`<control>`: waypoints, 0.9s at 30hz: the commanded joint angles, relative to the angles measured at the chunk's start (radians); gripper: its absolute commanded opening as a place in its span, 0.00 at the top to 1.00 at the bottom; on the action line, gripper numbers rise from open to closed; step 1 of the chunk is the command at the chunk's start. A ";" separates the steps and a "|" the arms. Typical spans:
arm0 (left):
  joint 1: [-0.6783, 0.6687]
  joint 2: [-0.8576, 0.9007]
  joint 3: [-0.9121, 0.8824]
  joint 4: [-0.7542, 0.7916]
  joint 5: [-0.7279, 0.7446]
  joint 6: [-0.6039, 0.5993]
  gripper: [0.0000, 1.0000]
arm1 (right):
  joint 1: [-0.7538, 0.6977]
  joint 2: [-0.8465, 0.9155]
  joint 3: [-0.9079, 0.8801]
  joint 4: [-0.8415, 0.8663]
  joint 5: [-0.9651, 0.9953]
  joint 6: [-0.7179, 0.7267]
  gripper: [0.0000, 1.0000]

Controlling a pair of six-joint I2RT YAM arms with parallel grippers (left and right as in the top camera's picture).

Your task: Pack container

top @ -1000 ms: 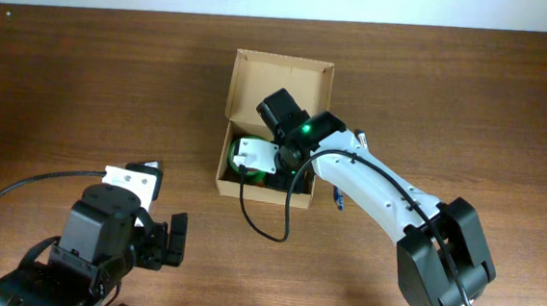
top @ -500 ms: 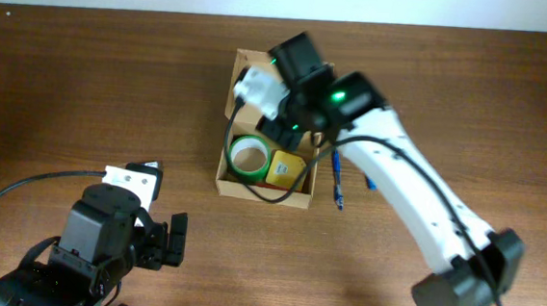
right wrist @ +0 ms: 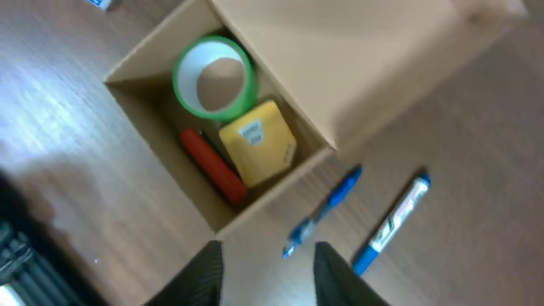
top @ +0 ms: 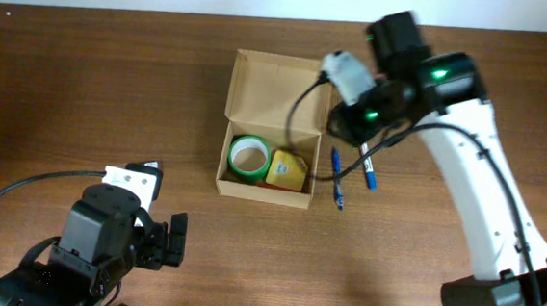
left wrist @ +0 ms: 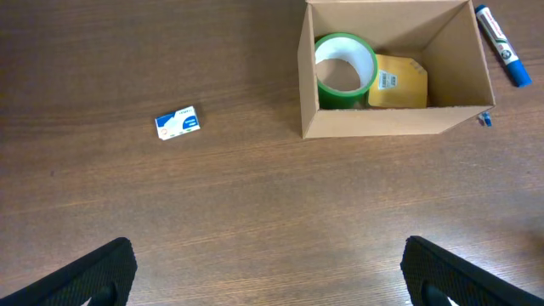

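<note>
A dark wooden table (top: 86, 72) is seen in every view, with wide bare wood left at 9 o'clock of the container (top: 273, 85) and a pale strip met along its far edge at 12 o'clock. The container, a plain tan cardboard box, is set a little toward 12 o'clock from the middle of the overhead view. Its hinged flap is laid back open on the 12 o'clock side and its walls are upright. Inside, a green tape roll (top: 249, 157) is laid flat by the 9 o'clock wall, with a yellow packet (top: 288, 171) touching it at 3 o'clock. A red marker (right wrist: 214, 163) beside the packet is shown clearly only by the right wrist camera. On the table just at 3 o'clock of the box, a blue pen (top: 335, 179) and a white marker with a blue cap (top: 368, 167) are laid side by side, not touching. A small blue-and-white card (left wrist: 178, 123), at 9 o'clock of the box, is given whole by the left wrist view alone. The right gripper (right wrist: 268, 263) is held above the box's corner and the pen, its fingers partly spread with nothing between them. The left gripper (left wrist: 268, 255) is seen well apart from the box, toward 7 o'clock, its fingers spread wide and empty
</note>
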 commanded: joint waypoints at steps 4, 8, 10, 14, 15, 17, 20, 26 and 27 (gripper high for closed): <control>-0.002 -0.002 0.014 0.000 -0.014 -0.005 0.00 | -0.131 -0.064 -0.111 -0.012 -0.106 -0.046 0.67; -0.002 -0.002 0.014 0.000 -0.014 -0.005 0.00 | -0.166 -0.178 -0.281 0.050 -0.081 -0.068 0.67; -0.002 -0.002 0.014 0.000 -0.014 -0.005 0.00 | -0.182 -0.245 -0.367 0.101 -0.089 -0.063 0.67; -0.001 -0.002 0.014 0.000 -0.015 -0.005 0.00 | -0.196 -0.383 -0.521 0.193 -0.088 -0.056 0.67; -0.001 -0.002 0.014 0.003 -0.014 -0.005 0.01 | -0.196 -0.409 -0.550 0.202 -0.084 -0.056 0.67; -0.002 -0.002 0.014 0.012 -0.014 -0.005 0.00 | -0.196 -0.445 -0.600 0.204 -0.079 -0.056 0.66; -0.002 -0.002 0.014 0.011 -0.014 -0.005 0.00 | -0.196 -0.463 -0.665 0.203 -0.065 -0.034 0.59; -0.001 0.000 0.014 0.051 -0.015 -0.005 0.00 | -0.194 -0.461 -0.701 0.220 -0.065 -0.035 0.50; -0.001 0.000 0.014 0.057 -0.019 -0.005 0.01 | -0.194 -0.461 -0.701 0.219 -0.064 -0.035 0.47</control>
